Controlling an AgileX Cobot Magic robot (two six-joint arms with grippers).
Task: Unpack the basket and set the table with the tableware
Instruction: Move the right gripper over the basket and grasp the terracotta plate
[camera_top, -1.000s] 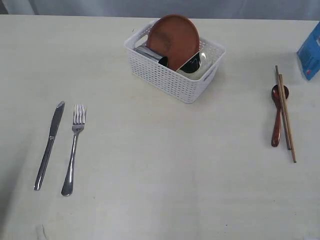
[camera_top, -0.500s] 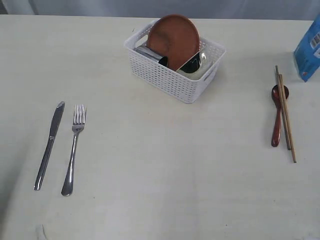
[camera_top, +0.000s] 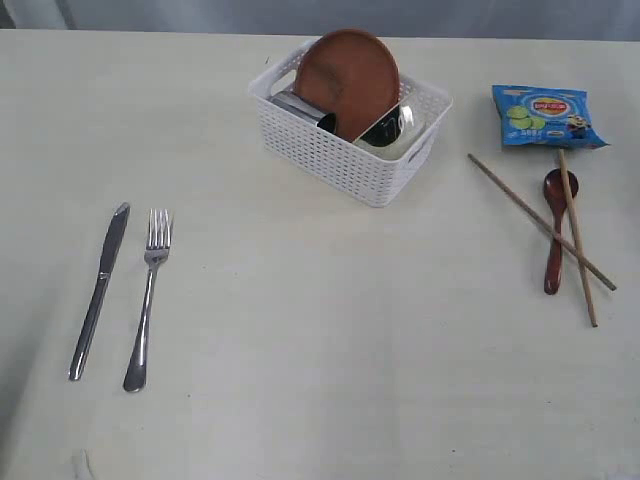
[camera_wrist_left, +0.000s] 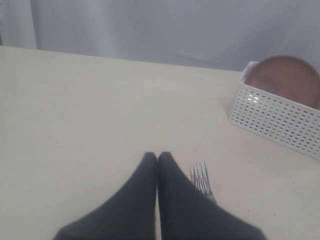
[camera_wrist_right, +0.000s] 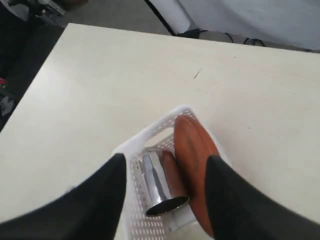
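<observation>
The white basket stands at the back middle of the table. In it are the brown plate on edge, the steel cup on its side and the pale bowl. Knife and fork lie side by side at the left. At the right, the dark red spoon lies under two crossed chopsticks. My right gripper hangs open above the basket, over cup and plate. My left gripper is shut and empty high over the table, short of the fork.
A blue snack packet lies flat at the back right, just beyond the spoon and chopsticks. In the left wrist view, the basket and the plate show far ahead. Neither arm appears in the exterior view.
The blue packet has come from the right edge, where it stood up, to lie flat on the table. One chopstick has swung aslant across the spoon.
</observation>
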